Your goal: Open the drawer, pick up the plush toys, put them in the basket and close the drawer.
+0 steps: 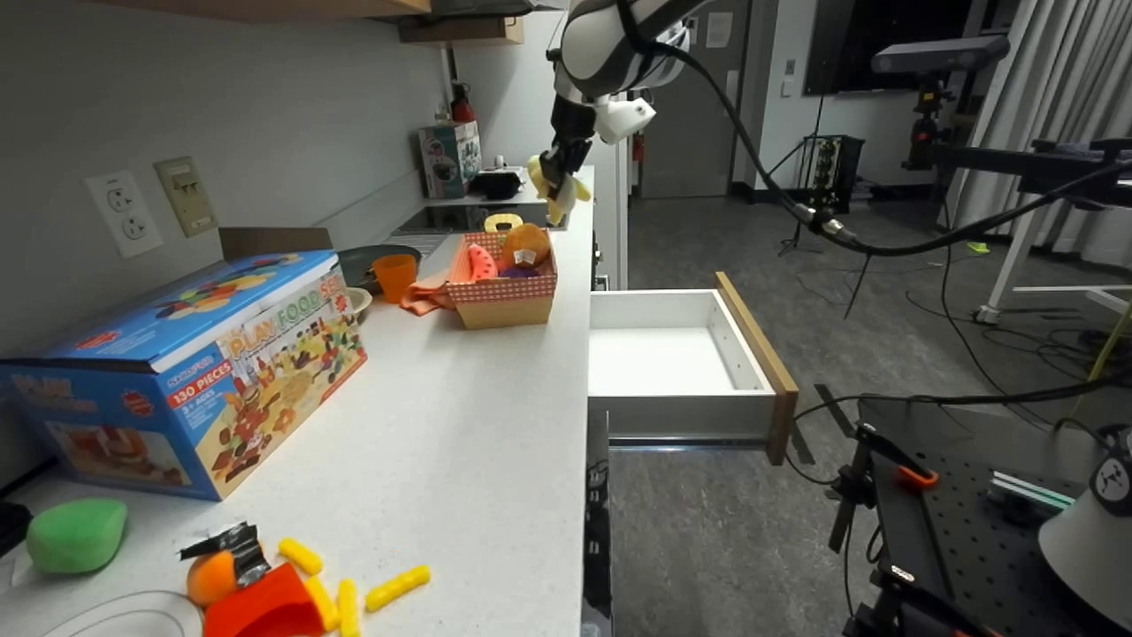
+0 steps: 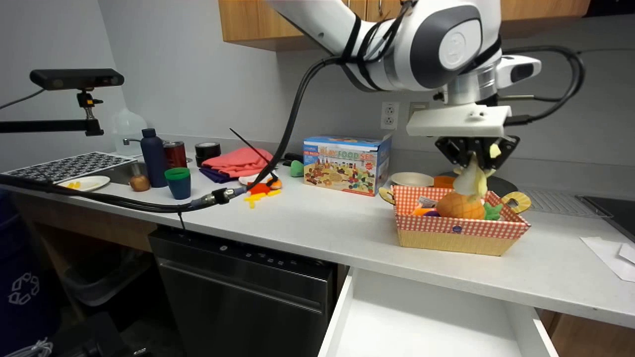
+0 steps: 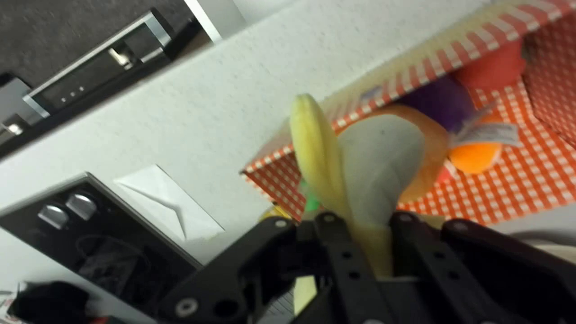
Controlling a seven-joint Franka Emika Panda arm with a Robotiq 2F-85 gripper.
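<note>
Hand [image 3: 368, 220] is narrowed, holding a pale yellow and white, banana-like plush toy [image 3: 353, 180]. A rectangular tan basket with red-and-white gingham trim [image 2: 446, 239] stands on the speckled white counter [image 2: 297, 218]; a round orange-brown plush toy [image 2: 454, 205] lies in it. Contact between the two toys cannot be made out. Clock bearings from the basket in an exterior view: held toy hangs at 12 o'clock; a shallow, white-walled drawer with a light wooden front [image 2: 426, 322] is pulled out at 6 o'clock; a blue printed cardboard play-food box [image 2: 342, 171] sits on the counter at 10 o'clock.
</note>
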